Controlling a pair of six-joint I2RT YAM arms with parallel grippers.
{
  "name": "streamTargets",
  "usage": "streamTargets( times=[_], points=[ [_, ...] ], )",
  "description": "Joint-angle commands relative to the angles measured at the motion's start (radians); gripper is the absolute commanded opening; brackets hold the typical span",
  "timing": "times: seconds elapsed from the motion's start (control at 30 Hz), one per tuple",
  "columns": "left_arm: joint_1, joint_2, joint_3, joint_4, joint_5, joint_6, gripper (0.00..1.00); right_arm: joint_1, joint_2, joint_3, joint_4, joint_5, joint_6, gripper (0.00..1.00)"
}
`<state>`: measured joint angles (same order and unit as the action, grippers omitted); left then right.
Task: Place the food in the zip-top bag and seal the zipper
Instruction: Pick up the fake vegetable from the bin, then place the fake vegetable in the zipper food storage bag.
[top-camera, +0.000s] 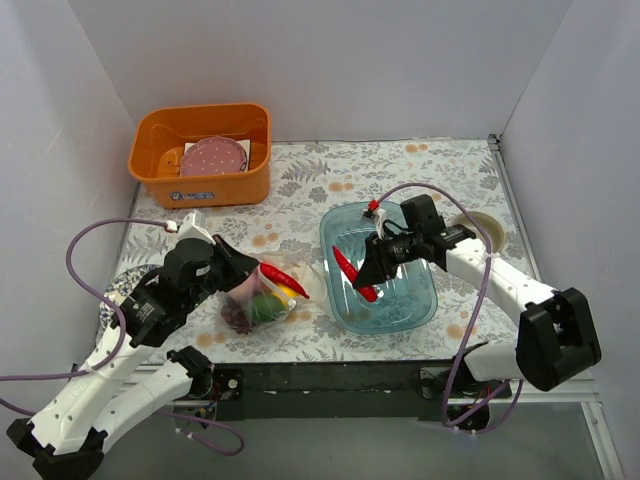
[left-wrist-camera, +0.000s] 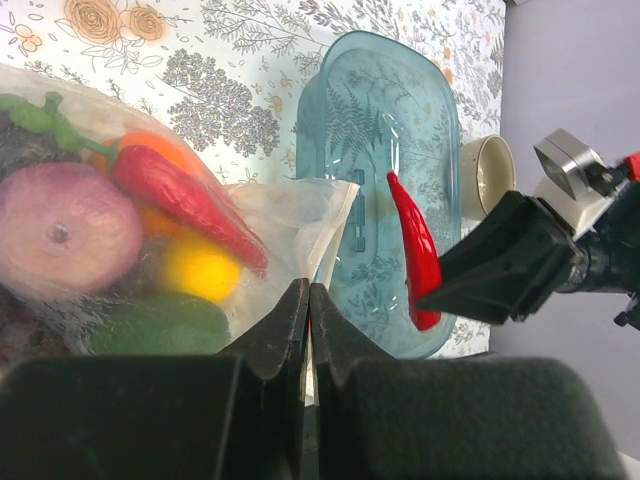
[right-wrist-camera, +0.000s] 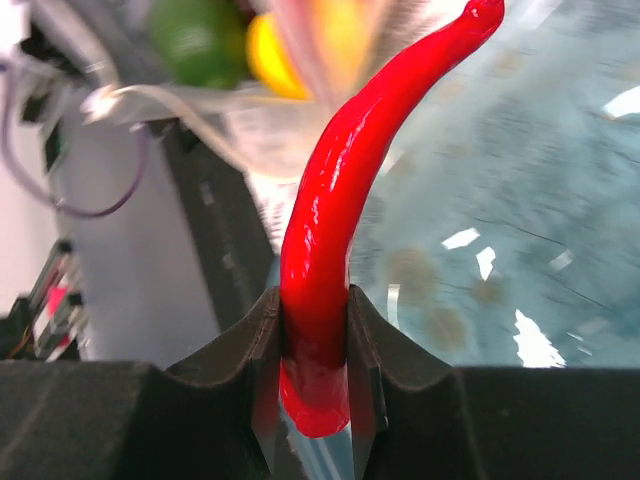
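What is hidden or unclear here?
Left wrist view: the left gripper covers the pinched edge of the clear plastic bag, hiding the zipper there.
Right wrist view: green fruit and yellow fruit blurred, cut by top edge.
Top view: the right gripper hides part of the long red chili.

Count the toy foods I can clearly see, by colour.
Red: 2 (bagged chili, held chili)
Orange: 1 (orange fruit)
Yellow: 1 (lemon)
Green: 1 (green fruit)
Purple: 2 (purple ball, dark grapes)
Total: 7, six inside the bag

Pink dotted plate (top-camera: 212, 157) inside orange bin (top-camera: 150, 166); blue tray (top-camera: 412, 302) on floral cloth (top-camera: 300, 175)
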<state>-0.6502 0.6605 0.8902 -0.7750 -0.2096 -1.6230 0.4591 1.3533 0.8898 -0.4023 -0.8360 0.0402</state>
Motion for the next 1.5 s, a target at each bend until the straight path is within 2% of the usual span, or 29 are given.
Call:
streamTargets(
  times=[0.0, 0.2, 0.47, 0.6, 0.77, 0.93, 1.07, 1.2, 1.47],
  points=[
    [-0.003, 0.008, -0.005, 0.042, 0.016, 0.011, 0.01, 0.056, -0.062, 0.027, -0.027, -0.193, -0.037, 0.18],
    [-0.002, 0.014, -0.008, 0.057, 0.032, 0.012, 0.01, 0.154, -0.039, 0.075, -0.030, -0.227, -0.037, 0.18],
    [-0.003, 0.030, 0.003, 0.059, 0.041, 0.022, 0.01, 0.280, 0.078, 0.179, -0.098, -0.175, -0.091, 0.17],
    [-0.003, 0.025, -0.002, 0.056, 0.047, 0.028, 0.01, 0.288, 0.168, 0.251, -0.142, -0.161, -0.135, 0.17],
    [-0.003, 0.014, -0.011, 0.059, 0.072, 0.029, 0.01, 0.288, 0.331, 0.432, -0.304, -0.133, -0.241, 0.17],
    [-0.002, 0.014, -0.016, 0.056, 0.087, 0.031, 0.01, 0.302, 0.441, 0.572, -0.388, -0.121, -0.273, 0.17],
    [-0.003, 0.005, -0.014, 0.056, 0.082, 0.031, 0.01, 0.314, 0.477, 0.606, -0.330, -0.115, -0.209, 0.17],
    [-0.003, 0.013, -0.019, 0.063, 0.088, 0.032, 0.01, 0.349, 0.474, 0.584, -0.149, -0.112, -0.067, 0.18],
    [-0.003, 0.028, -0.014, 0.074, 0.099, 0.035, 0.01, 0.421, 0.535, 0.684, -0.193, -0.101, -0.085, 0.22]
  ],
)
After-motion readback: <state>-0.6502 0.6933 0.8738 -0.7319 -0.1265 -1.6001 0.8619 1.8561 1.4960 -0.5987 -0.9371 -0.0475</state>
